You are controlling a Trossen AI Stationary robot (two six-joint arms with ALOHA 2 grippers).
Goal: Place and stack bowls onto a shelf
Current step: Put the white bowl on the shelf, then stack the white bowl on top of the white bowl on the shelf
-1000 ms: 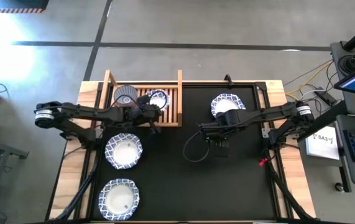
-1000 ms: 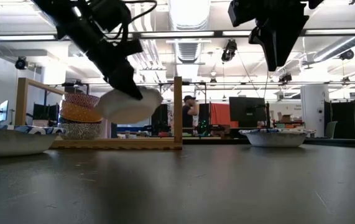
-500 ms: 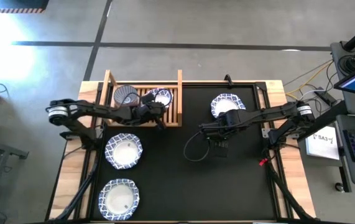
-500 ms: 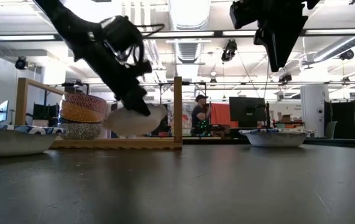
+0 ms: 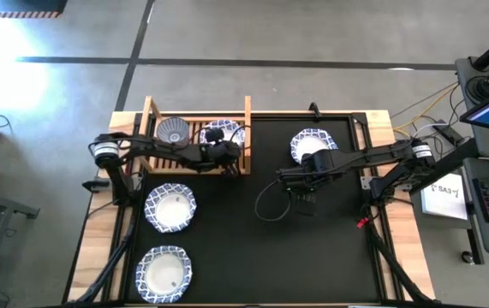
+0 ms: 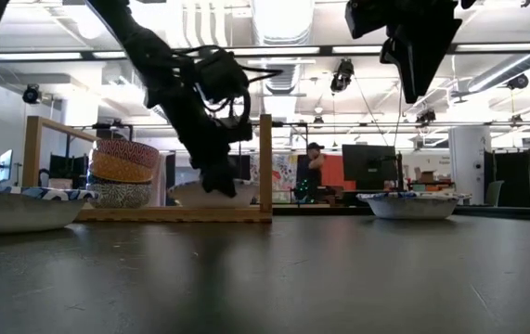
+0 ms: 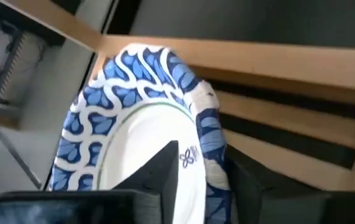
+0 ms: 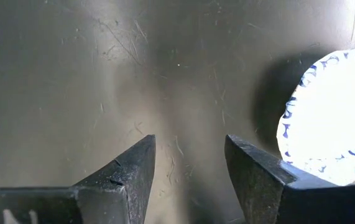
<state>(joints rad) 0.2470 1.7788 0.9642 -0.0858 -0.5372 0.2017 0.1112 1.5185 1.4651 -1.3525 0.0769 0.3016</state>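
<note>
while the left gripper [image 7: 199,177] straddles a blue-rimmed bowl [image 7: 133,118] on the shelf [image 5: 194,162], the right gripper [image 8: 189,168] hangs open over the mat.
left fingers slightly parted astride the rim; grip unclear. stacked small bowls [image 6: 121,172] sit alongside.

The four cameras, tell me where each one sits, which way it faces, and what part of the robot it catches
High view: overhead, straight down; both arms, shelf.
Low view: table height, level across; left gripper at the patterned bowl, right gripper hanging above.
Left wrist view: past its own fingers straddling the bowl's rim.
Right wrist view: down at the mat between its open fingers.
Shared: high, low and left wrist views all show that bowl on the shelf.
</note>
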